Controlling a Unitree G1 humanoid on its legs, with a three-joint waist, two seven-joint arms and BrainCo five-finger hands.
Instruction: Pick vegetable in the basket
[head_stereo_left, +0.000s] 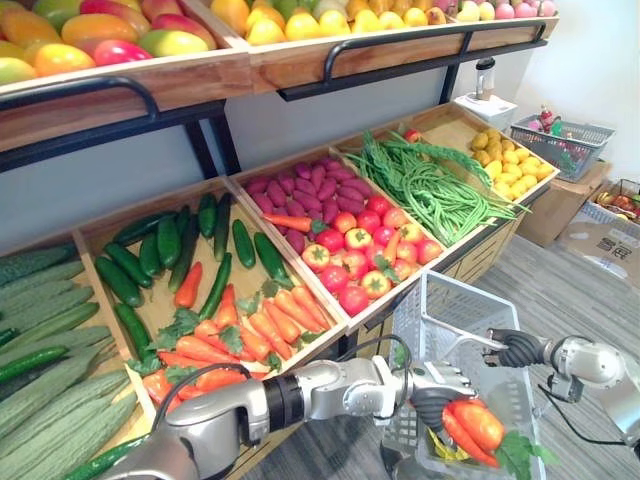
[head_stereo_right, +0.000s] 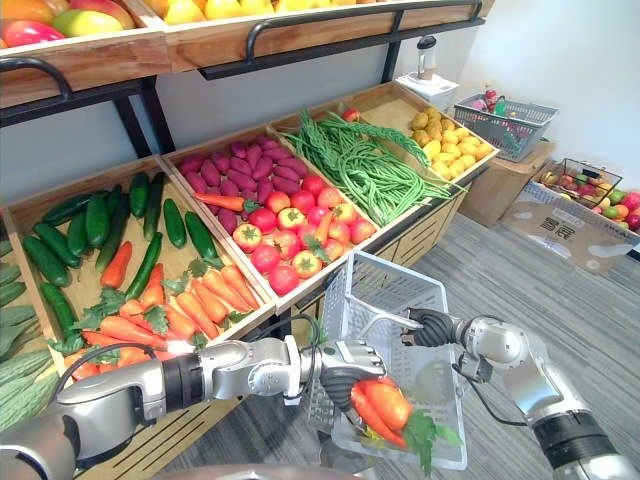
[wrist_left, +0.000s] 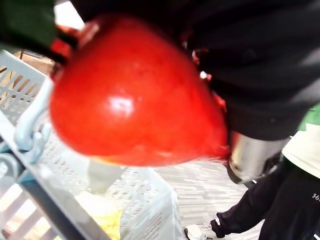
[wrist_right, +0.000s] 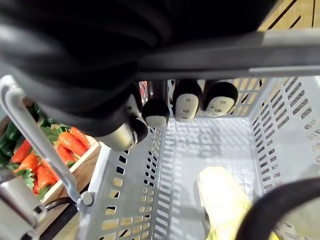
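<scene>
My left hand (head_stereo_left: 432, 392) is shut on orange-red carrots (head_stereo_left: 478, 422) with green leaves, holding them over the open top of the white plastic basket (head_stereo_left: 440, 290). In the left wrist view the carrots (wrist_left: 135, 95) sit close under the hand, above the basket's slotted wall (wrist_left: 150, 195). My right hand (head_stereo_right: 437, 326) holds the basket up at the right, its fingers (wrist_right: 187, 102) curled round the plastic handle (wrist_right: 290, 40). A pale yellow vegetable (wrist_right: 220, 197) lies on the basket's floor.
The wooden display stand (head_stereo_left: 330, 310) is right behind the basket, with crates of carrots (head_stereo_left: 240, 335), cucumbers (head_stereo_left: 160, 250), tomatoes (head_stereo_left: 365, 250) and green beans (head_stereo_left: 430, 185). Fruit shelves (head_stereo_left: 250, 60) hang above. A grey basket (head_stereo_left: 560, 140) and boxes stand far right. A person's legs (wrist_left: 250, 220) are nearby.
</scene>
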